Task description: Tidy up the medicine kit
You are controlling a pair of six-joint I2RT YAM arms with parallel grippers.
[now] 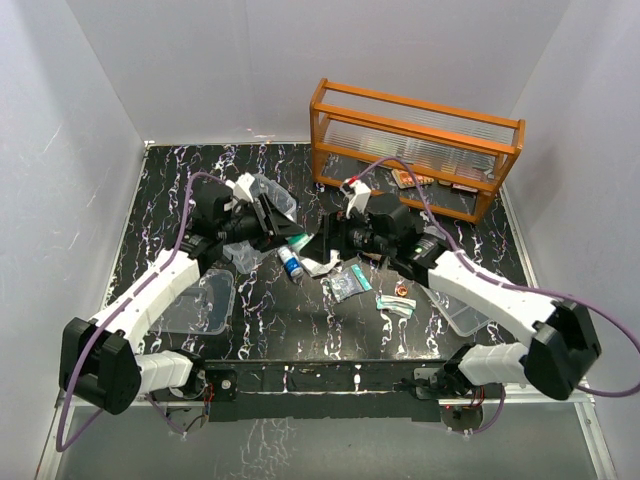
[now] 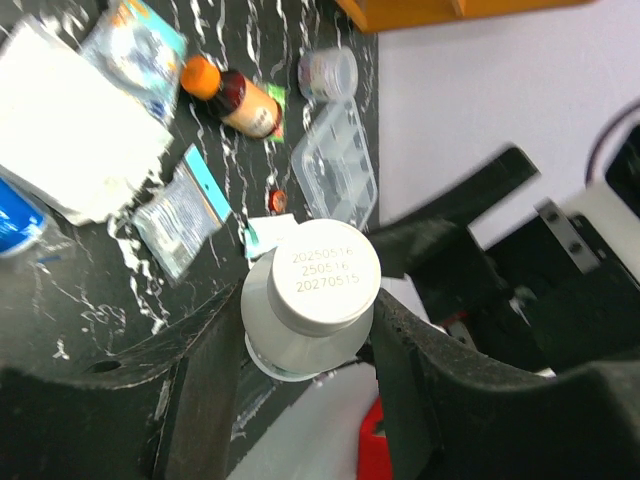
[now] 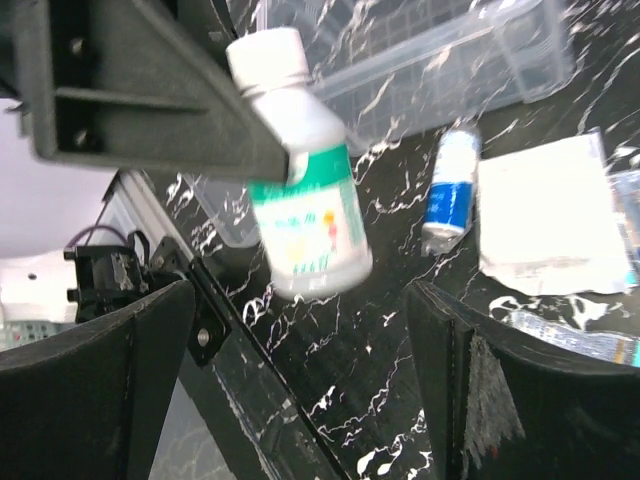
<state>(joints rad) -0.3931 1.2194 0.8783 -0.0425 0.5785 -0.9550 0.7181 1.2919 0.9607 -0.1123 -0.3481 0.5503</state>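
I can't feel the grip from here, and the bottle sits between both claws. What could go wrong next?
1. The white bottle hangs tilted from the left claw alone, gripped high near its shoulder. The right claw stands open, not touching it, so a slip could drop it.
2. It might then hit the blue bottle or white packet lying on the table.
3. Both claws sit very close together; pulling apart carelessly could knock them.

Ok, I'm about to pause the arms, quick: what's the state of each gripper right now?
Left gripper: closed on the white bottle.
Right gripper: open, holding nothing.
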